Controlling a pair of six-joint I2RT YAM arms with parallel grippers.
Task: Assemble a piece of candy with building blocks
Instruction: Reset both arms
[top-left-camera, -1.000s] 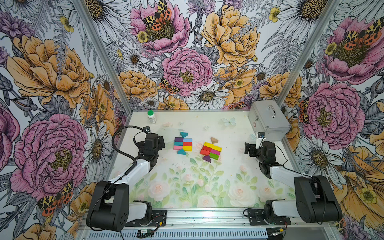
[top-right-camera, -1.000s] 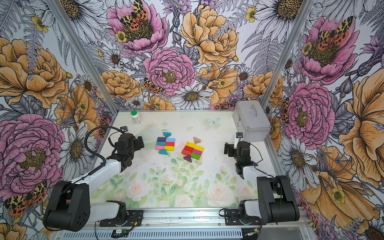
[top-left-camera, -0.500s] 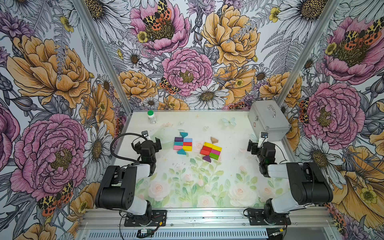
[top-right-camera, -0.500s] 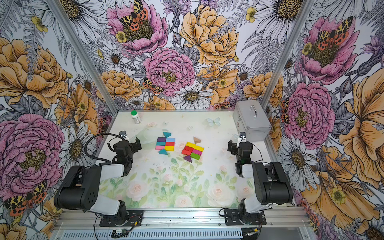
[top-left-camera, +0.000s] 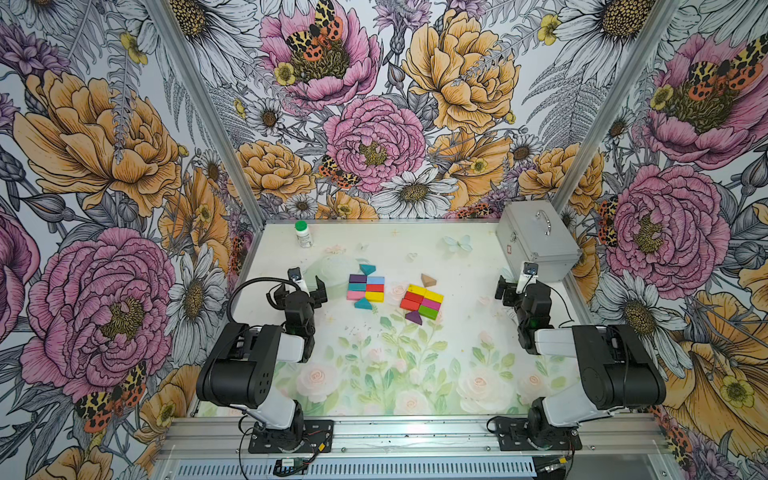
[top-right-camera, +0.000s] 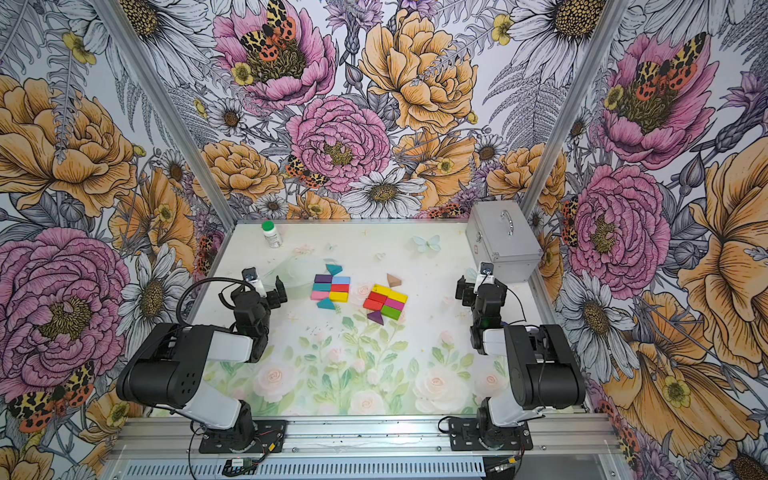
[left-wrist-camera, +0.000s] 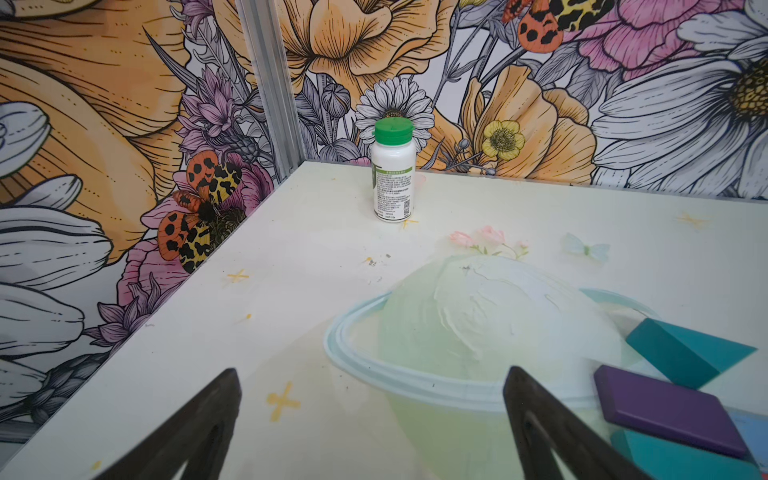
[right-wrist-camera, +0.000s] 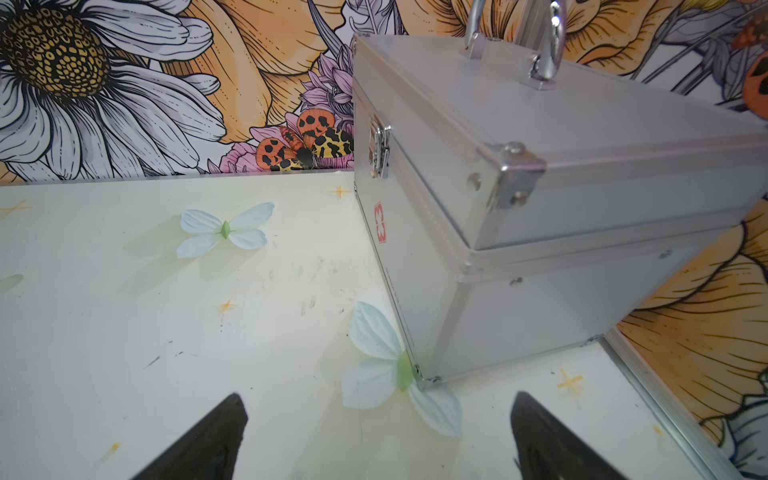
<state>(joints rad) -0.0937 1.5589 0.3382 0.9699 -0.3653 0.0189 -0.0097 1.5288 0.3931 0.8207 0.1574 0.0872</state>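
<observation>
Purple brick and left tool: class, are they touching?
Apart. The left wrist view shows table between the left tool and the purple brick; both top views confirm the gap.

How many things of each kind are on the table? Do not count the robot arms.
Rectangular blocks: 12
Triangle blocks: 4
Bottle: 1
Metal case: 1
Total: 18
</observation>
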